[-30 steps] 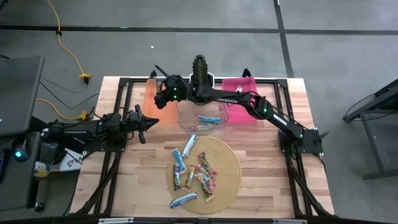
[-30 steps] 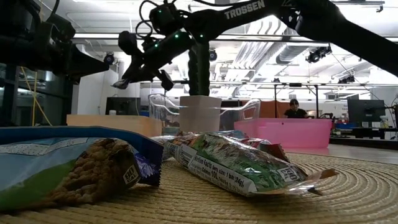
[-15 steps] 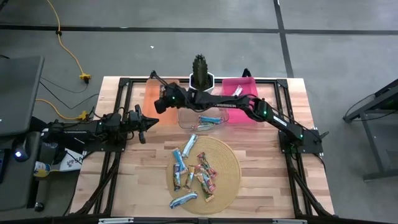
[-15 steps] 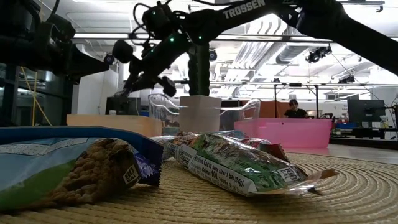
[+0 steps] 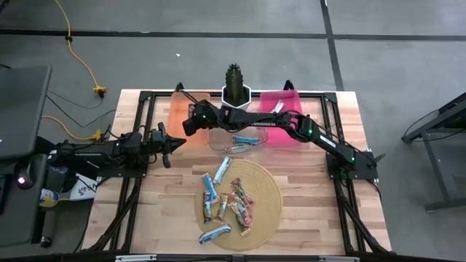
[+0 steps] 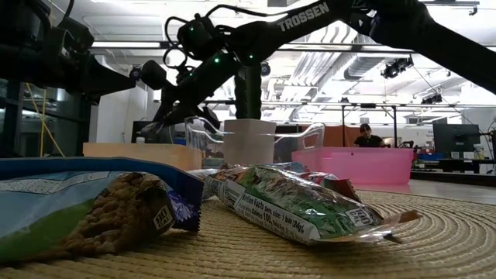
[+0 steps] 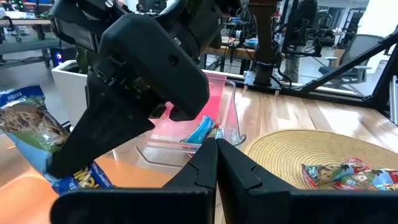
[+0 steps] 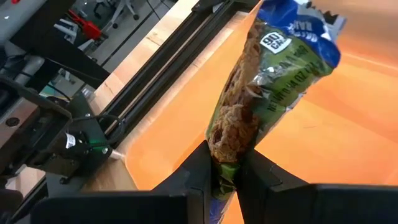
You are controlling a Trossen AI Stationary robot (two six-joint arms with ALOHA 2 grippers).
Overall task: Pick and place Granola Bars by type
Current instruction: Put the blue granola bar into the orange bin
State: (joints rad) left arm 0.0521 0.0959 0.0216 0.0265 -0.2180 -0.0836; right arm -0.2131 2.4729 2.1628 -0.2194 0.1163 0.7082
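Note:
My right gripper (image 5: 186, 125) reaches over the orange bin (image 5: 173, 110) at the table's far left and is shut on a blue-and-green granola bar (image 8: 264, 74). From the left wrist view the same bar (image 7: 28, 121) sticks up and away from that gripper's fingertips, its free end high over the bin floor. Several more bars (image 5: 229, 204) lie flat on the round woven mat (image 5: 269, 189). Blue bars (image 5: 245, 142) lie in the clear bin (image 5: 215, 138). One bar (image 5: 278, 107) lies in the pink bin (image 5: 291, 100). My left gripper (image 5: 177, 142) waits shut near the table's left side. My right gripper pinches the bar's near end (image 8: 225, 149) between its two fingers (image 8: 198, 168). The fingers slant down from above and lie along the bar. The bar points away from them over the orange bin floor (image 8: 354, 118). Its free end does not touch the floor.
A plant in a white pot (image 5: 234, 86) stands at the far edge between the orange and pink bins. The right arm (image 5: 291, 124) stretches across above the clear bin. Bare wood lies to the mat's left and right. A person sits far behind the table (image 6: 366, 136).
My right gripper has moved down above the orange bin and a little toward the table's near edge, tipping its fingers further downward. It has carried the bar along, still shut on it.

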